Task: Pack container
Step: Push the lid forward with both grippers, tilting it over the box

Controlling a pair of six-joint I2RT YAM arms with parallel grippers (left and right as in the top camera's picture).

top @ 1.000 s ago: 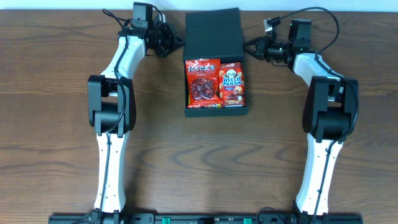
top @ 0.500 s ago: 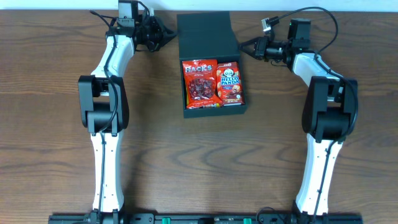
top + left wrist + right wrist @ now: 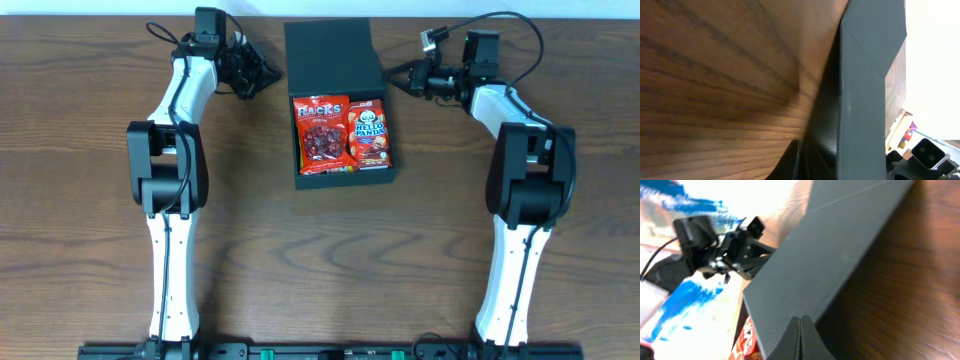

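The container (image 3: 328,55) is a dark matte box at the table's back middle, its flap lid open toward the far edge. Inside lie a red Hacks packet (image 3: 322,133) and a red Hello Panda packet (image 3: 372,135). My left gripper (image 3: 266,70) is just left of the lid, its fingers together; in the left wrist view (image 3: 796,162) it sits beside the lid's edge (image 3: 865,75). My right gripper (image 3: 391,78) is shut and empty at the lid's right edge. In the right wrist view (image 3: 801,325) its tip lies over the lid (image 3: 840,255).
The brown wooden table (image 3: 100,200) stretches in front of the box and to both sides. The table's far edge runs just behind the lid. Both arm bases stand at the front edge.
The box's lid has shifted a little to the left. My left gripper moved a little to the left and toward the front edge. The right arm has not moved.
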